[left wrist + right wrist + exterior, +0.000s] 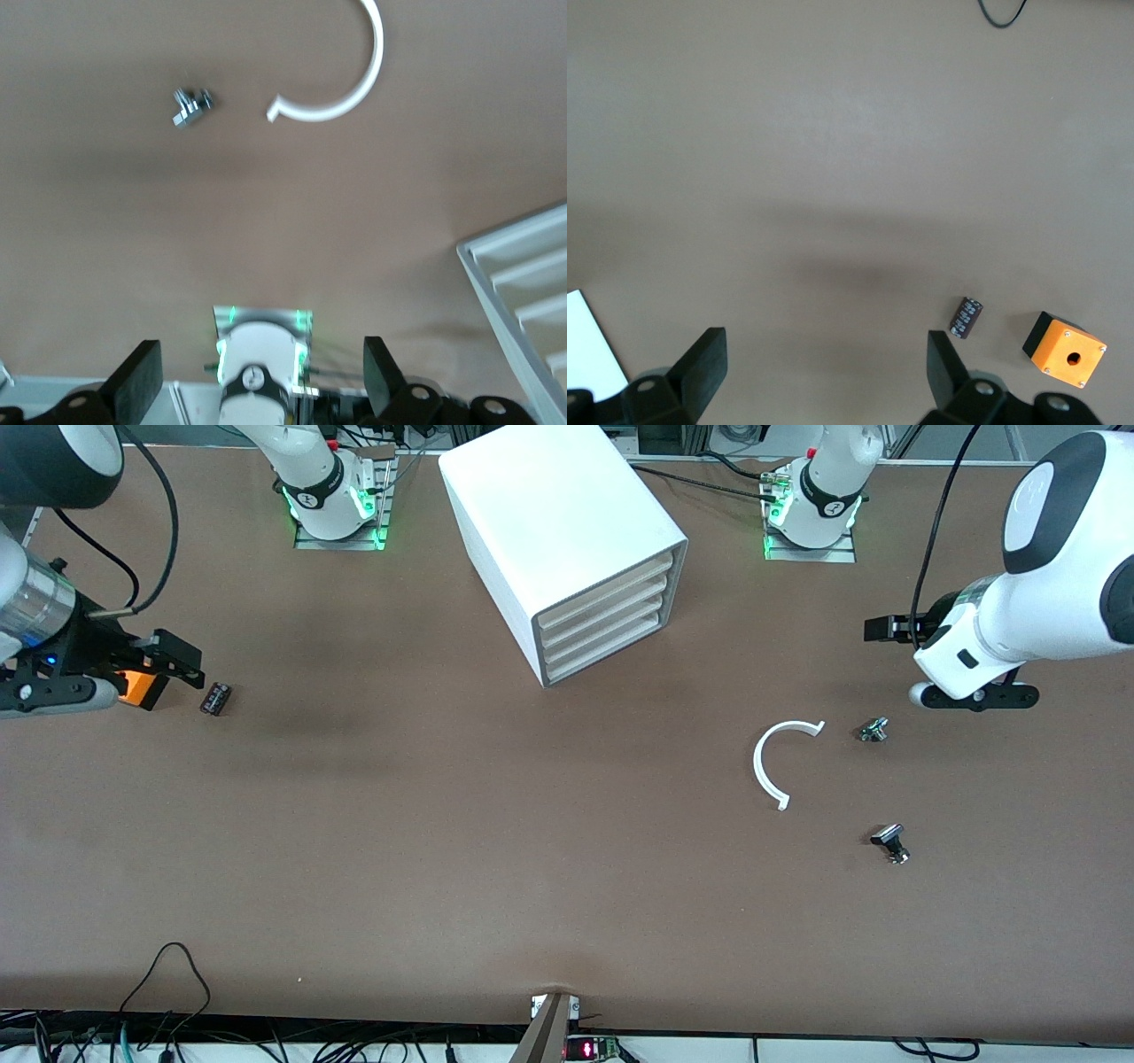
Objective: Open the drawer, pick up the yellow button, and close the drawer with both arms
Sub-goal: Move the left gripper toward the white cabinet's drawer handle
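Observation:
The white cabinet (567, 531) stands between the two arm bases. Its uppermost drawer (611, 587) is shut, like the three beneath it. The button is the orange box with a round black centre. My right gripper (182, 660) is open and empty over the table at the right arm's end, high up near the orange box. In the right wrist view my right gripper (824, 365) has wide-apart jaws over bare table. My left gripper (881, 629) is open and empty over the left arm's end. In its wrist view my left gripper (257, 381) frames the arm's base, with the cabinet's drawer fronts (532, 292) at the edge.
A small black block (216, 698) lies beside the orange box; the block (967, 317) and the box (1066, 350) also show in the right wrist view. A white C-shaped ring (780, 762) and two small metal parts (873, 730) (891, 843) lie toward the left arm's end.

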{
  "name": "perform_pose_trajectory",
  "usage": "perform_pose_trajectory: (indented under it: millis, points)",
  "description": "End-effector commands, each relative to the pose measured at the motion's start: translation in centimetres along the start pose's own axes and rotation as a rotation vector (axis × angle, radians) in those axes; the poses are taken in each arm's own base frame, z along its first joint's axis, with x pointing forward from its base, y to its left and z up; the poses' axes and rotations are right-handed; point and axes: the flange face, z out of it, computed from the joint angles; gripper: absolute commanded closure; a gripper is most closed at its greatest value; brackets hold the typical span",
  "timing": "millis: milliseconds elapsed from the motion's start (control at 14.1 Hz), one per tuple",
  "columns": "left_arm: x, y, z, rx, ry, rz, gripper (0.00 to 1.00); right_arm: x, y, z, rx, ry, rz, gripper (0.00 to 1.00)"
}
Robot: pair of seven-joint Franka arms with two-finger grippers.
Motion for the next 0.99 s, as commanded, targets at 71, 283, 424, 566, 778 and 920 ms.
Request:
perform_pose_trajectory:
  millis: [71, 283, 424, 566, 778, 920]
  points:
    - [0.9, 1.2, 2.9, -0.185, -0.252, 0.078, 0.00, -0.8, 0.8, 0.1, -0.005, -0.069, -0.153, 0.00]
    - [5.0, 5.1, 8.6, -0.345, -0.433, 0.145, 0.00, -0.5, 1.0, 0.3, -0.006, -0.064, -0.387, 0.00]
    - [7.5, 7.7, 12.0, -0.460, -0.512, 0.173, 0.00, -0.2, 1.2, 0.9, -0.004, -0.075, -0.428, 0.00]
    - [8.7, 10.2, 13.7, -0.532, -0.509, 0.247, 0.00, -0.2, 0.9, 0.9, -0.003, -0.076, -0.443, 0.00]
    - [8.2, 14.4, 14.7, -0.578, -0.467, 0.380, 0.00, -0.1, 0.8, 1.5, 0.016, -0.086, -0.537, 0.00]
    - [8.2, 16.4, 14.6, -0.621, -0.418, 0.432, 0.00, 0.0, 0.9, 1.4, 0.011, -0.082, -0.610, 0.00]
